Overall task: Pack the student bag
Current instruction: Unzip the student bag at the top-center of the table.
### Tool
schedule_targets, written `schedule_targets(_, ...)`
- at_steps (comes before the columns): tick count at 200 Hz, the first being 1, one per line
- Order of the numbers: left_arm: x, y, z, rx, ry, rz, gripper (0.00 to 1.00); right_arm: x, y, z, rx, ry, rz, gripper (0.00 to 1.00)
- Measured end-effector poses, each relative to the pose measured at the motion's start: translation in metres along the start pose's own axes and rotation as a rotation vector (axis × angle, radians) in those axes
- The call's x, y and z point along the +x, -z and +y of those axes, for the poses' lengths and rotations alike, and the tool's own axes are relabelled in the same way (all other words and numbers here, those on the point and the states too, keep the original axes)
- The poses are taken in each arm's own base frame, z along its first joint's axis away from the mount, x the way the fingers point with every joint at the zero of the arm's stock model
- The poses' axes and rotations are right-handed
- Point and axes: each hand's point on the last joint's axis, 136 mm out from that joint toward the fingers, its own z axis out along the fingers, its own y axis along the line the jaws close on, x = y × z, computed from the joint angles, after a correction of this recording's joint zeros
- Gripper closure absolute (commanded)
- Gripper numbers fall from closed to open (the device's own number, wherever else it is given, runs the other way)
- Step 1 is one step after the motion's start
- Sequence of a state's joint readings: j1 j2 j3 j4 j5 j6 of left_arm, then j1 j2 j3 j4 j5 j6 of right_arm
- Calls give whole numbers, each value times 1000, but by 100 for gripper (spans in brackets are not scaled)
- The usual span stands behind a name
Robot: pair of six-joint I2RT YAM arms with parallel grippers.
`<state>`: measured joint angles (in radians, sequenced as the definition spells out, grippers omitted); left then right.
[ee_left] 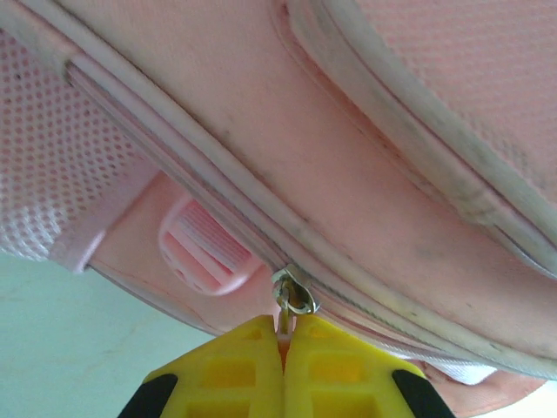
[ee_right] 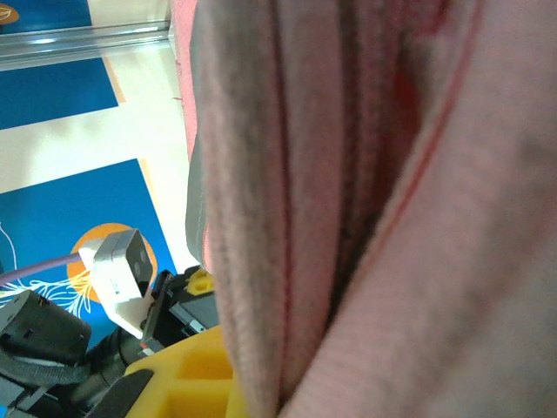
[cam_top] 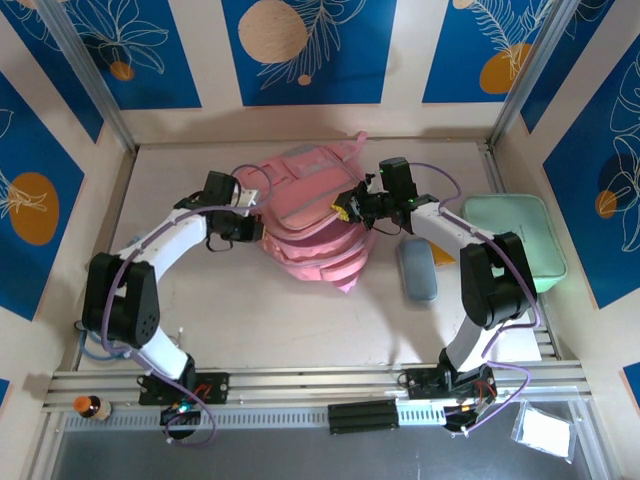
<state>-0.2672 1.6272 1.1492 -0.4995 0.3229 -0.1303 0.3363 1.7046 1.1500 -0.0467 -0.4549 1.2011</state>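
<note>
Blue panels printed with orange discs and white leaves wall in a pale beige table [cam_top: 200,300]. At its middle the student bag [cam_top: 312,230] is seen – pink, slumped, with one strap pointing toward the back wall. The left gripper [cam_top: 256,226] is set against the bag's left edge. In the left wrist view its yellow fingers [ee_left: 252,366] are pressed together on the metal zip pull [ee_left: 291,296], just below a grey-trimmed seam of the bag [ee_left: 365,174]. The right gripper [cam_top: 348,208] is placed at the bag's right side. In the right wrist view a thick fold of pink fabric [ee_right: 261,261] is pinched against one yellow finger [ee_right: 187,383], the other finger being hidden behind the cloth. To the right of the bag a grey-blue pouch [cam_top: 417,271] lies flat, apart from it, and a mint-green case [cam_top: 512,240] is found beyond that – beside the right wall. A small orange-capped bottle [cam_top: 90,406] is seen standing on the near rail.
</note>
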Motion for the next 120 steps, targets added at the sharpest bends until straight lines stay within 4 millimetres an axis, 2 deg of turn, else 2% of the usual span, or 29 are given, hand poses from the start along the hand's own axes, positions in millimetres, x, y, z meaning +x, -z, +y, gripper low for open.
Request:
schedule_targets(26, -12, -6, 15, -52, -29, 1, 100, 0, 1, 0, -3, 6, 6, 89)
schedule_targets(61, -25, -11, 34, -126, -24, -12, 92, 1, 0, 0, -2, 9, 8, 89)
schedule_targets(73, -28, -11, 37, -145, -13, -23, 83, 3, -1, 1, -4, 14, 12, 89)
schedule_targets(95, -36, -7, 50, -213, 24, -64, 56, 7, -5, 2, -2, 22, 17, 89)
schedule_targets(120, -39, 9, 68, -297, 81, -135, 47, 12, -16, 0, 19, 24, 30, 90)
